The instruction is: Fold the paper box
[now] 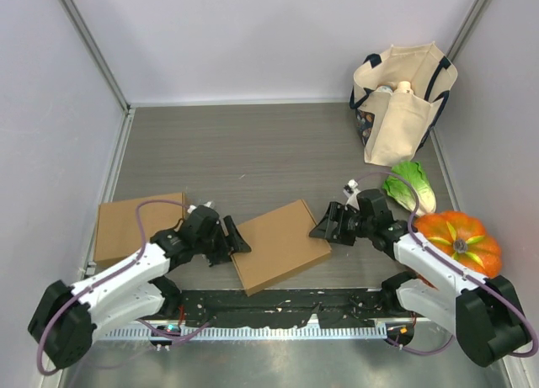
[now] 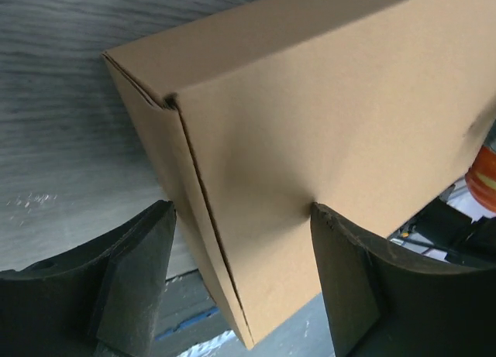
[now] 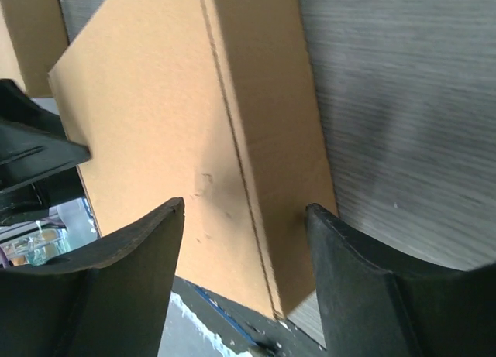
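1. we see the paper box [image 1: 280, 245] lying flat on the table [image 1: 253, 152], between our two grippers.
2. our left gripper [image 1: 234, 238] stands wide, its fingers straddling the box's left edge.
3. our right gripper [image 1: 322, 225] stands wide too, straddling the box's right edge.

Pale, plain walls [image 1: 278, 34] close in three sides of a grey wood-grain surface [image 1: 278, 144]; a metal strip [image 1: 278, 364] runs along its near edge.
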`<state>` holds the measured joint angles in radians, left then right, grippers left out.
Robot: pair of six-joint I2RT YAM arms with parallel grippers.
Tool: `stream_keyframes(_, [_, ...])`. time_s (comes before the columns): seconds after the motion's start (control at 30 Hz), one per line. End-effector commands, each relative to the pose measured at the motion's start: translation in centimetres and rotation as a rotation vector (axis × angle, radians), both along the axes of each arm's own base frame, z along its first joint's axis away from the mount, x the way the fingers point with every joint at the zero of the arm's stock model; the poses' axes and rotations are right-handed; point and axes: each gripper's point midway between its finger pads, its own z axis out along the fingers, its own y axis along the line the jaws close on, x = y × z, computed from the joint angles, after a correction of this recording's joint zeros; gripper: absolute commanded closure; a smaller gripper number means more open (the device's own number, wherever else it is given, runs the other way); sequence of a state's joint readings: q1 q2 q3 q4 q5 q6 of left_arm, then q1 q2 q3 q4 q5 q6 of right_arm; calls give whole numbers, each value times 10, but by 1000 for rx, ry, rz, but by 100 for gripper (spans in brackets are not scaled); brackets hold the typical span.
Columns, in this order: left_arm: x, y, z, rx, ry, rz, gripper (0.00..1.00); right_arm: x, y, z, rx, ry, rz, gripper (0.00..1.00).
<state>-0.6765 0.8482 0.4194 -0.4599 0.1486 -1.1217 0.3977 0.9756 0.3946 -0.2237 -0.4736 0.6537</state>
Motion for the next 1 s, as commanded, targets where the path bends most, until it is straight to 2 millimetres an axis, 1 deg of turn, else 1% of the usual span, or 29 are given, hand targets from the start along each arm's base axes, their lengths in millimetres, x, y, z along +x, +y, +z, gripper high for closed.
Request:
stream_keyframes(0.0, [44, -20, 7, -15, -107, 56, 28, 15, 16, 9, 57, -74, 12, 34])
stream_keyframes(0.03, [49, -21, 8, -6, -124, 54, 29, 18, 18, 8, 56, -88, 12, 36])
stream_keyframes(0.07, [54, -21, 10, 5, -145, 54, 30, 15, 22, 6, 55, -91, 34, 38])
stream_keyframes(0.1, [61, -21, 14, 13, -165, 64, 31, 16, 23, 6, 50, -96, 35, 39])
stream_keyframes(0.13, [68, -18, 16, 36, -196, 87, 32, 18, 22, 0, 31, -91, 28, 39])
stream_keyframes(0.17, [75, -15, 21, 44, -219, 102, 32, 24, 26, 4, 45, -112, 21, 42])
stream_keyframes(0.2, [79, -11, 23, 47, -225, 117, 32, 24, 31, 6, 57, -114, 31, 44])
stream_keyframes(0.23, [83, -10, 26, 35, -224, 121, 33, 28, 37, 6, 73, -118, 34, 46])
stream_keyframes(0.27, [92, 3, 26, 41, -221, 157, 34, 32, 44, 10, 86, -124, 35, 48])
stream_keyframes(0.3, [95, 8, 26, 31, -209, 168, 35, 30, 56, 10, 87, -125, 64, 48])
stream_keyframes(0.33, [98, 15, 26, 27, -201, 183, 36, 39, 65, 11, 88, -135, 68, 49])
stream_keyframes(0.37, [104, 32, 23, 45, -185, 231, 36, 44, 72, 10, 77, -138, 65, 49])
stream_keyframes(0.4, [107, 39, 23, 65, -200, 225, 36, 46, 81, 11, 86, -131, 65, 50])
stream_keyframes(0.43, [110, 47, 22, 80, -202, 236, 37, 44, 94, 15, 101, -143, 87, 50])
stream_keyframes(0.47, [113, 58, 21, 102, -190, 262, 37, 50, 102, 12, 94, -137, 73, 52])
stream_keyframes(0.5, [114, 62, 21, 125, -195, 244, 37, 52, 108, 14, 110, -137, 60, 53])
stream_keyframes(0.53, [116, 63, 21, 136, -199, 237, 36, 44, 119, 14, 113, -130, 80, 54])
stream_keyframes(0.6, [119, 67, 23, 175, -191, 223, 35, 41, 127, 11, 109, -137, 66, 55])
stream_keyframes(0.63, [119, 69, 23, 195, -193, 208, 34, 36, 132, 11, 123, -134, 62, 55])
stream_keyframes(0.77, [118, 78, 28, 249, -200, 204, 34, 37, 134, 10, 162, -129, 21, 55])
stream_keyframes(0.8, [120, 83, 32, 269, -220, 219, 31, 37, 135, 8, 165, -127, 19, 56])
stream_keyframes(0.83, [120, 83, 34, 271, -223, 213, 29, 38, 136, 9, 171, -133, 13, 56])
stream_keyframes(0.87, [121, 82, 41, 270, -237, 200, 27, 39, 135, 8, 167, -135, 9, 56])
stream_keyframes(0.9, [120, 82, 44, 272, -233, 195, 23, 40, 136, 9, 165, -141, 14, 56])
stream_keyframes(0.93, [115, 84, 46, 280, -217, 191, 21, 43, 138, 10, 158, -147, 17, 56])
stream_keyframes(0.97, [115, 84, 52, 284, -226, 185, 19, 45, 136, 9, 129, -167, 32, 56])
